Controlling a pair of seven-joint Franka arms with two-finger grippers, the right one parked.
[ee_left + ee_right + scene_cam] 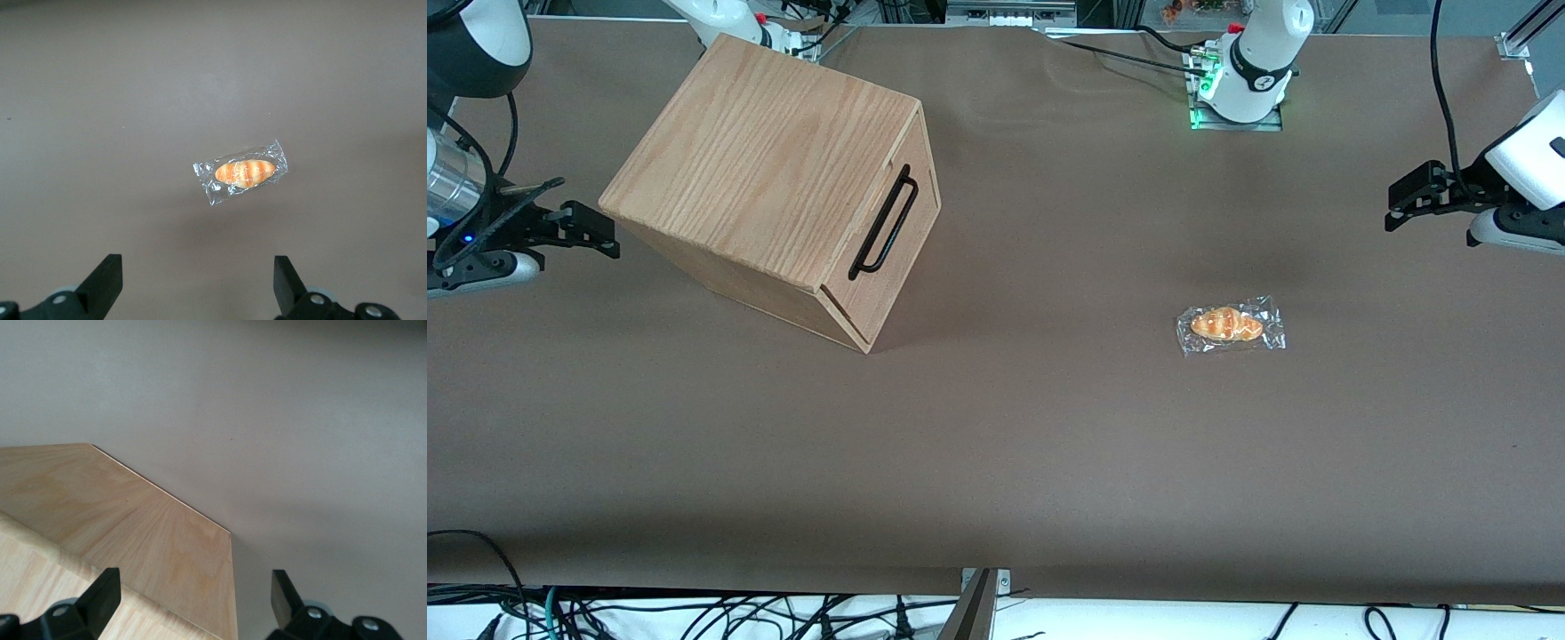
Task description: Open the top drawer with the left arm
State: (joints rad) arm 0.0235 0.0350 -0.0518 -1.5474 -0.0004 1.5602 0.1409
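The light oak cabinet (774,169) stands toward the parked arm's end of the table, turned at an angle. Its top drawer (867,298) looks shut, with the long black bar handle (885,222) on its front. My left gripper (1392,209) hangs above the table at the working arm's end, far from the cabinet. Its fingers are open and empty, as the left wrist view (197,261) shows. The cabinet's top panel also shows in the right wrist view (133,527).
A wrapped bread roll (1230,325) lies on the brown table (996,462) between the cabinet and my gripper, nearer the gripper. It also shows in the left wrist view (244,173). Cables run along the table's near edge.
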